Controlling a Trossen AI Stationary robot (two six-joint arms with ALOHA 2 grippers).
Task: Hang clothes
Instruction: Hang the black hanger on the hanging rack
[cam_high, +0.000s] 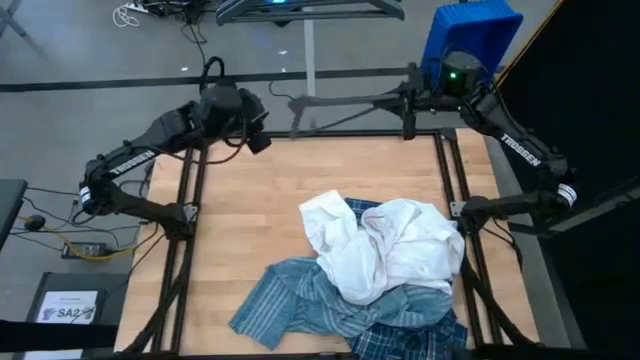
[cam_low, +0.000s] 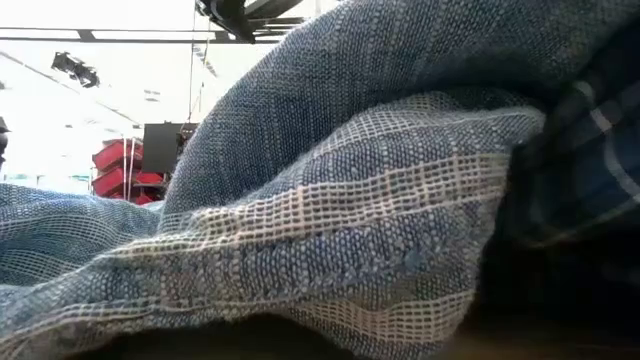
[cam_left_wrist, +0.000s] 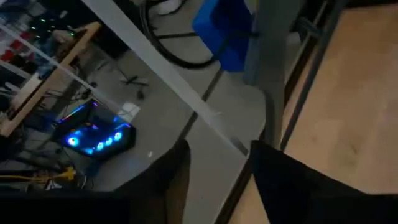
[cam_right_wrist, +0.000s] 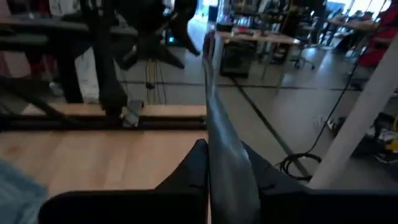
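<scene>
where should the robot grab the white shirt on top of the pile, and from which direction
Probably the raised fold at the top-left corner of the white shirt, coming straight down from above. It lies crumpled on top of the striped shirt and plaid shirt, and that corner overhangs bare table, so a pinch there should catch white cloth only. The left gripper seems empty; the right gripper holds a hanger.

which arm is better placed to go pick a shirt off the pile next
Probably the left. The right gripper is already shut on a dark hanger at the table's far edge, while the left gripper is open and empty. The white shirt lies uppermost on the pile.
</scene>
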